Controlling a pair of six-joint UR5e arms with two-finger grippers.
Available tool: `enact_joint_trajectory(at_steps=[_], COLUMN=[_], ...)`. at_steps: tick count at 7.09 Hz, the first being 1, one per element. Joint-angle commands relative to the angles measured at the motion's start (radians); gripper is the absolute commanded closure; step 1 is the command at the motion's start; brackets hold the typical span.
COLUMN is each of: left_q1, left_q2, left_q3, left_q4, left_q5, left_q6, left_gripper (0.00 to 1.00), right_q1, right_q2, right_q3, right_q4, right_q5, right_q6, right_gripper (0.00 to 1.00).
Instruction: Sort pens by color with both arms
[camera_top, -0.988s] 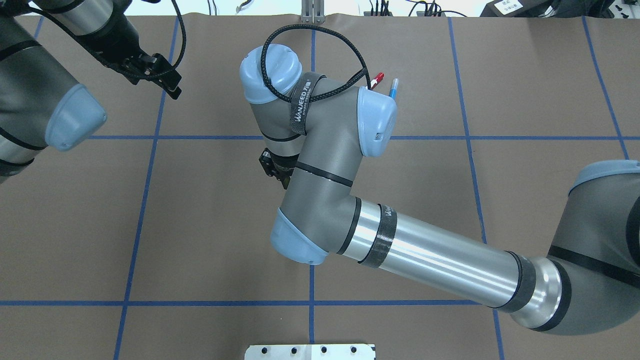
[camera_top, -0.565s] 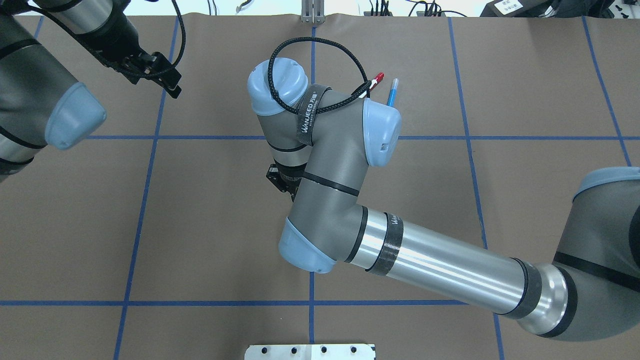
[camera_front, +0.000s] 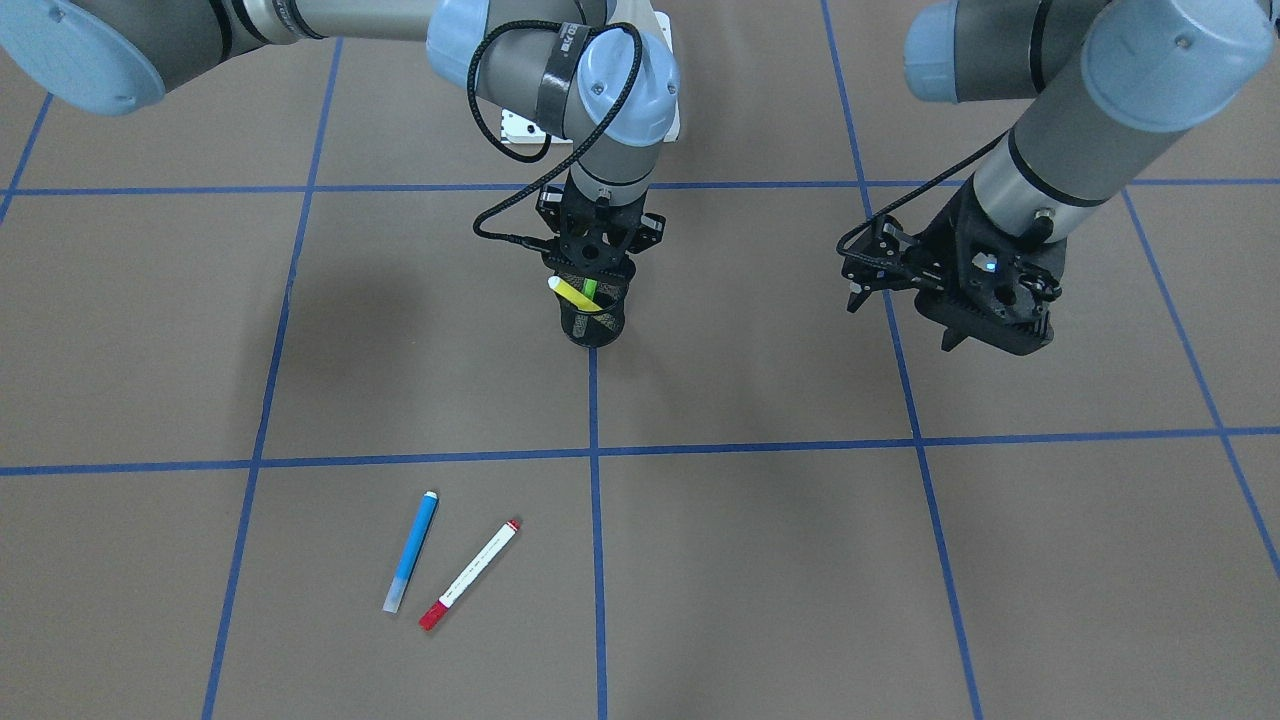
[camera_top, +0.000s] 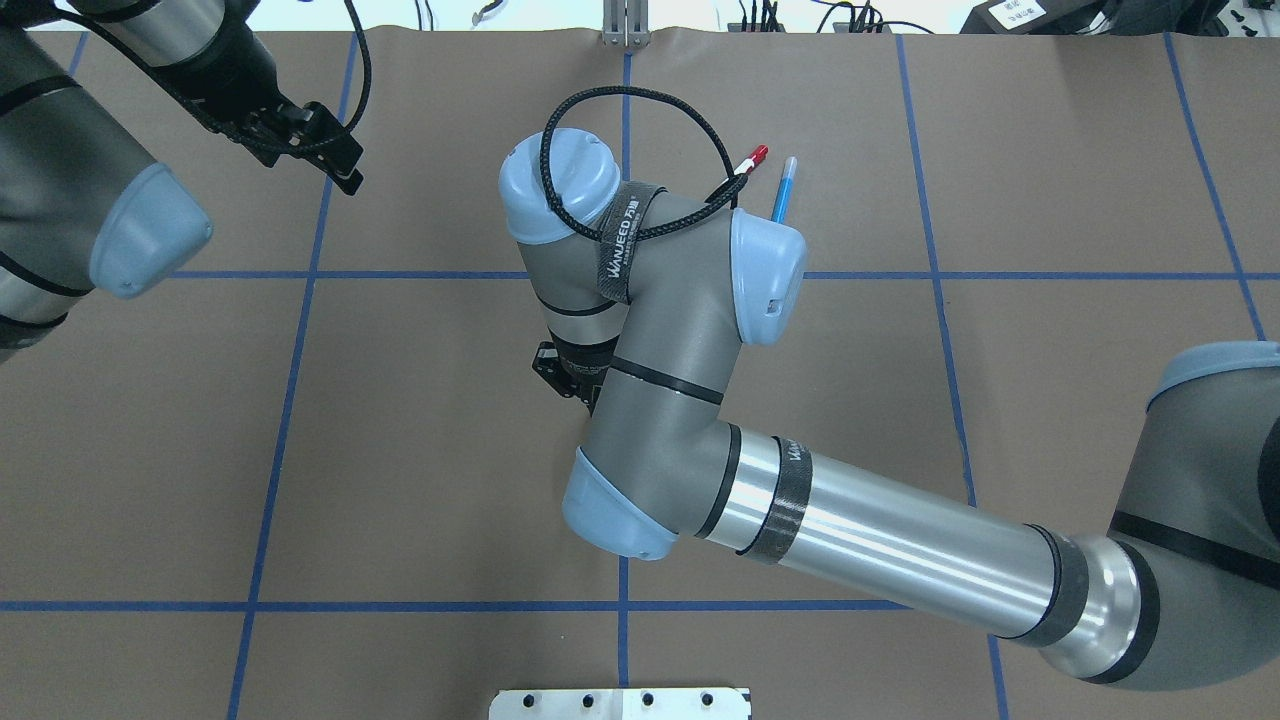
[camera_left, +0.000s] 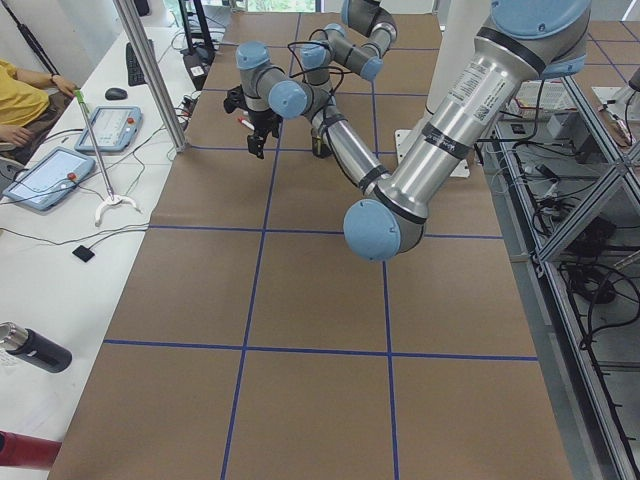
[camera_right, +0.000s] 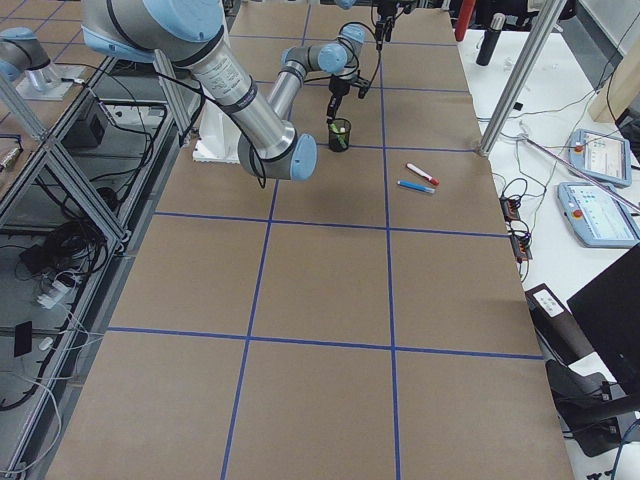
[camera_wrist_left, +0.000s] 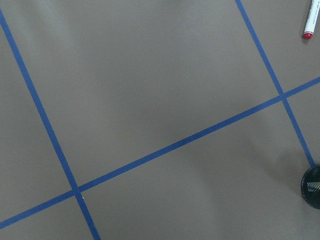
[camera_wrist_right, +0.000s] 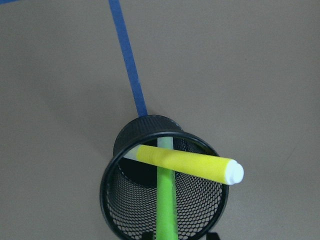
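In black mesh cup (camera_wrist_right: 145, 125): yellow pen (camera_wrist_right: 185, 162) slanted across rim, white end jutting out; green pen (camera_wrist_right: 166, 210) steeper, crossing under it.
Right above cup: right gripper (camera_front: 592, 268), released, fingertips barely in view either side of green pen, clear of it.
Flat on table (camera_front: 900, 550), well apart from cup: blue pen (camera_front: 412, 550), with red-capped white pen (camera_front: 470, 574) just beside it.
Off to side, above table: left gripper (camera_front: 900, 322), spread wide, empty.
Brown cover with blue tape grid.
Beside table: desk, tablets, seated operator (camera_left: 20, 95).
Overhead: cup hidden under right arm, both loose pens partly covered.
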Motion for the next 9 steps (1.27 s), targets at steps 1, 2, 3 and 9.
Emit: enact_joint_trajectory(at_steps=[1,2,3,9], left_q1=[0.001,0.001,0.001,0.001], left_q2=[0.000,0.000,0.000,0.000], left_q3=[0.000,0.000,0.000,0.000], left_q4=[0.000,0.000,0.000,0.000], left_q5=[0.000,0.000,0.000,0.000], left_q6=[0.000,0.000,0.000,0.000], left_gripper=[0.00,0.00,0.00,0.00], right_q1=[-0.012,-0.015,-0.016,-0.015], right_q2=[0.000,-0.002,-0.002,-0.002], right_q3=[0.000,0.000,0.000,-0.003], right_q4=[0.002,0.002,0.002,0.000], right_q5=[0.001,0.001,0.001,0.015], right_q6=[-0.001,-0.001,-0.001,-0.057], right_gripper=[0.54,0.54,0.55,0.57])
